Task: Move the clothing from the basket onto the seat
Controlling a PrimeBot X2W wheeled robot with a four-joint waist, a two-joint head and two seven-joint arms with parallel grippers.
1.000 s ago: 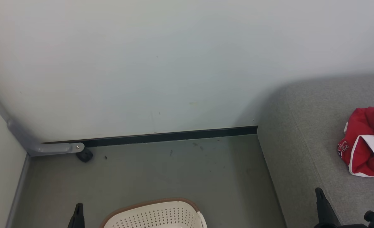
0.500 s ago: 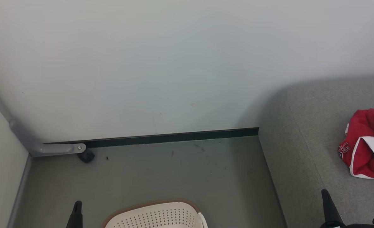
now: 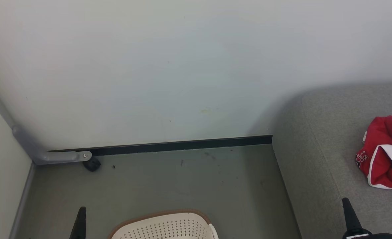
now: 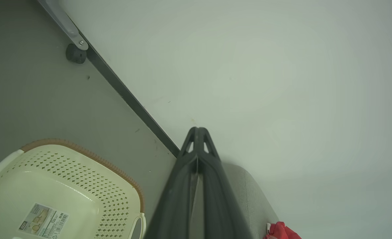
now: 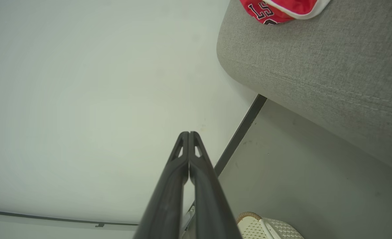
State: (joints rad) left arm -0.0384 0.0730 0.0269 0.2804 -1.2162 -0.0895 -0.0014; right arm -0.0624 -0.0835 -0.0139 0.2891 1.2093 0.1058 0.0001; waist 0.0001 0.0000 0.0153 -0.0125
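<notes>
L gripper (image 4: 198, 130) fully closed, fingertips pressed together, nothing in it. It hangs above the floor (image 3: 189, 186), just left of the laundry basket (image 3: 162, 213). R gripper (image 5: 188, 133) same: tips meeting, holding nothing, up by the near part of the sofa (image 3: 329, 139).

Red jersey (image 3: 387, 152) lies crumpled on the sofa seat cushion, white trim + dark lettering showing, partly cut off by head cam edge. Touches neither gripper; R one is near it but clear.

Basket = cream plastic w/ perforated sides, brown woven-look rim, white handle (image 3: 212, 231) on the sofa side. Stands on the grey floor between the two grippers, near the sofa; gap vs contact can't tell. L wrist cam: basket bottom visible w/ printed label sticker (image 4: 43, 217) on it.

Behind: pale wall (image 3: 182, 66), dark skirting strip (image 3: 182, 145) along its base, running to the sofa corner. Grey metal bracket (image 3: 63, 156) at the left wall corner, small black round stopper (image 3: 92, 164) just beside its end
</notes>
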